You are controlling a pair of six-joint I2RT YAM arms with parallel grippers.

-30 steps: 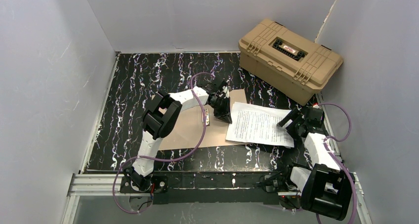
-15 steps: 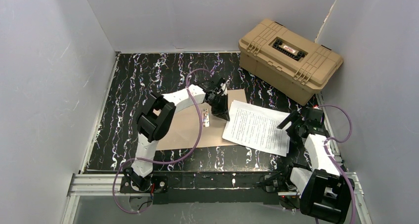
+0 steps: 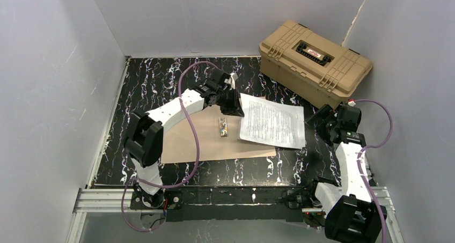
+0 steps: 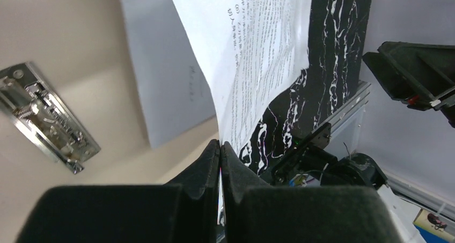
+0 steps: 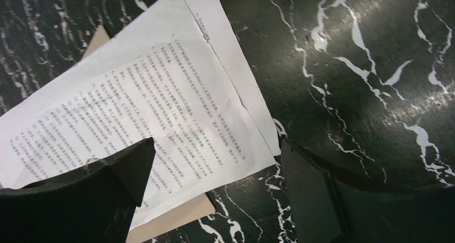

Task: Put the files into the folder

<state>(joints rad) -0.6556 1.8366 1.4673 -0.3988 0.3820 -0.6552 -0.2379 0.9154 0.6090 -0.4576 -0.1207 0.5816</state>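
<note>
Currently pinching the files (image 3: 272, 123) about midway along their 9 o'clock edge with the left gripper (image 3: 232, 101), fingers (image 4: 201, 165) pressed flat together on the paper edge in the left wrist view. Holding that edge raised off the folder (image 3: 204, 141). Bowing the held sheets up off the table, with about half their width over the folder and the remainder over the black marbled table (image 3: 150, 87) toward 3 o'clock. Keeping the sheets just at 3 o'clock of the metal clip (image 3: 223, 126), near it but apart, and well clear of the tan case (image 3: 315, 58) at 1 o'clock. Hovering the right gripper (image 3: 322, 117) at the sheets' 3 o'clock edge, jaws spread wide, holding nothing.

Probably partway through drawing the sheets toward 9 o'clock, onto the folder. Possible trouble from here:
- Tearing or creasing at the pinched edge, with thin floppy paper pulled from a single point.
- Fanning apart of the stack, with at least two sheets lying offset in the right wrist view.
- Snagging on the clip if dragged low across it.
- Sliding the light folder along with the paper.
- Ending skewed, for want of a second hold on the opposite edge.
</note>
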